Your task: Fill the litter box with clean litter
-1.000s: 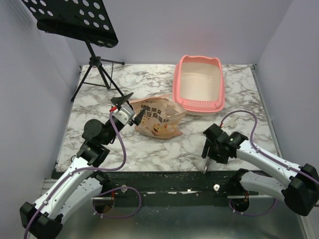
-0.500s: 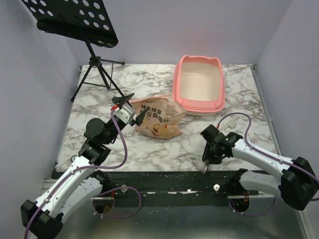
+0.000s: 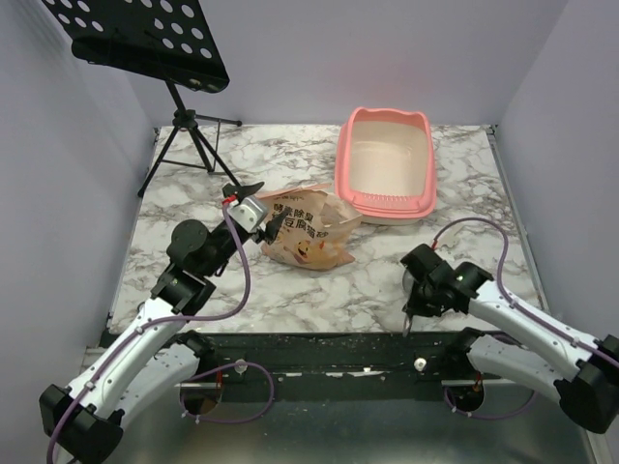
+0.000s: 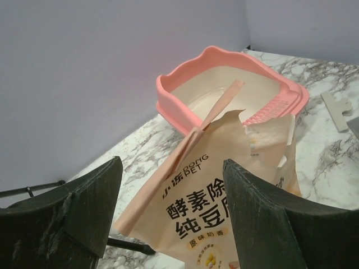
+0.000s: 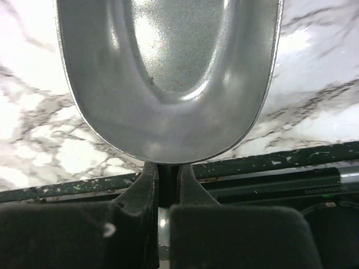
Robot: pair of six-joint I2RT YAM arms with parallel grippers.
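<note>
Scoop (image 5: 168,73) handle pinched tight in R gripper (image 5: 167,182) at 5 o'clock of bag (image 3: 308,232); L gripper (image 3: 264,204) spread wide, empty, at bag's 9 o'clock; litter box (image 3: 385,206) at 1.

**What I Couldn't Make Out**

The scoop (image 5: 168,73) ran off the top edge of my right wrist view, its handle buried between the right gripper's (image 5: 164,182) fingers. The left wrist view cropped the bag (image 4: 190,190) at the bottom. The bag covered part of the litter box's (image 4: 171,106) near rim, but I could see inside the box.

Left tool (image 3: 263,205) held out, fingers spread wide; right tool (image 3: 414,307) low, tipped downward, fingers pinched nearly together
</note>
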